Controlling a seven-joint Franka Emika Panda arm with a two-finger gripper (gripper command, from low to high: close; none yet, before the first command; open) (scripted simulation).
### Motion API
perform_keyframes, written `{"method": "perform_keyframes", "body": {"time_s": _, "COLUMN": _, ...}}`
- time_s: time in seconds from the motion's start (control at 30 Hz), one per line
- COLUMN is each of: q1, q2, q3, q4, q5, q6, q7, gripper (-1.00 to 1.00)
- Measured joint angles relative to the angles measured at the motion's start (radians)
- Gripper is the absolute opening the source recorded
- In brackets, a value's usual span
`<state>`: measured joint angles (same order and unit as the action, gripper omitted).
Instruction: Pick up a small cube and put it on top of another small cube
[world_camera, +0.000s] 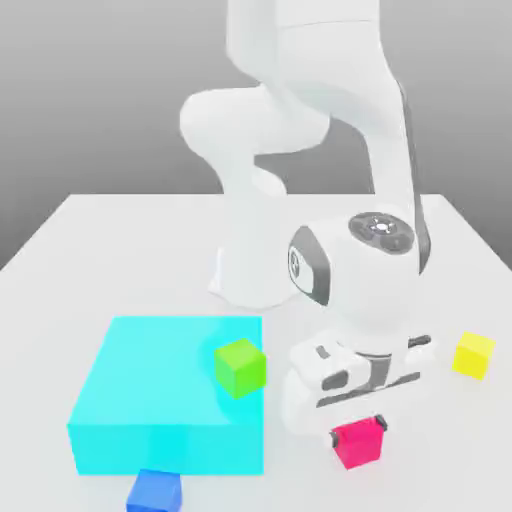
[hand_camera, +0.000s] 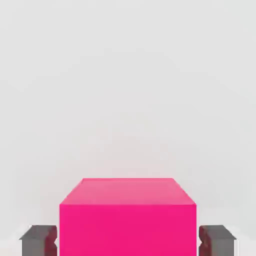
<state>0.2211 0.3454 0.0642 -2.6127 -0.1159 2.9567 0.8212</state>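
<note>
Exterior view | end effector (world_camera: 357, 432) open around magenta-pink cube (world_camera: 358, 446) on table (world_camera: 100, 240) | yellow cube (world_camera: 473, 354) apart

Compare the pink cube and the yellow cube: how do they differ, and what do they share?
The pink cube sits between the tool's fingers, not yet gripped; the yellow cube stands free, untouched. Pink lies nearer the exterior view's bottom edge; yellow sits farther right. Both are small, plain, similar-sized and resting on the table.

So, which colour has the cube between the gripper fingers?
Magenta-pink. The cube shows best in the hand view, with the gripper open around it.
</note>
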Motion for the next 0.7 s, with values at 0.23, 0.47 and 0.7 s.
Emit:
{"method": "perform_keyframes", "body": {"time_s": 0.23, "q1": -0.023, "q2": -0.114, "q3": 0.032, "q4": -0.023, "q5": 0.037, "q6": -0.092, "q7": -0.028, "gripper": -1.00}}
{"method": "perform_keyframes", "body": {"time_s": 0.47, "q1": 0.029, "q2": -0.237, "q3": 0.142, "q4": -0.044, "q5": 0.052, "q6": -0.194, "q7": -0.226, "gripper": -1.00}}
{"method": "perform_keyframes", "body": {"time_s": 0.7, "q1": 0.166, "q2": -0.297, "q3": 0.271, "q4": -0.052, "q5": 0.073, "q6": -0.247, "q7": -0.522, "gripper": -1.00}}
